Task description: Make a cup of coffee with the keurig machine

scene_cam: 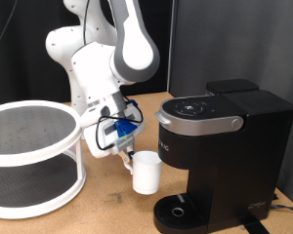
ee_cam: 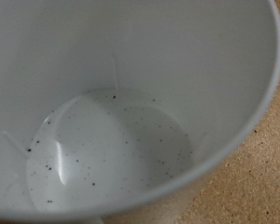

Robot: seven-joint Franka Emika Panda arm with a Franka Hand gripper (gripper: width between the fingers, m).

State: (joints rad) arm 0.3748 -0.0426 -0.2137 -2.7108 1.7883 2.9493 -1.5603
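The gripper (scene_cam: 130, 152) was lowered at the rim of the white cup (scene_cam: 146, 174), but I could not tell if its fingers were apart or clamped on it. The cup (ee_cam: 112, 103) stood upright on the table (scene_cam: 107, 210), just beside the keurig machine (scene_cam: 220, 156) and its drip tray (scene_cam: 179, 209), with dark specks on its inner bottom.

the cup (scene_cam: 146, 173) looks like smooth, matt white plastic, its floor (ee_cam: 112, 154) flecked with dark specks. the keurig machine (scene_cam: 225, 161) is matt black plastic with a satin silver-grey handle band (scene_cam: 197, 124). the table (ee_cam: 257, 177) is speckled, cork-like board.
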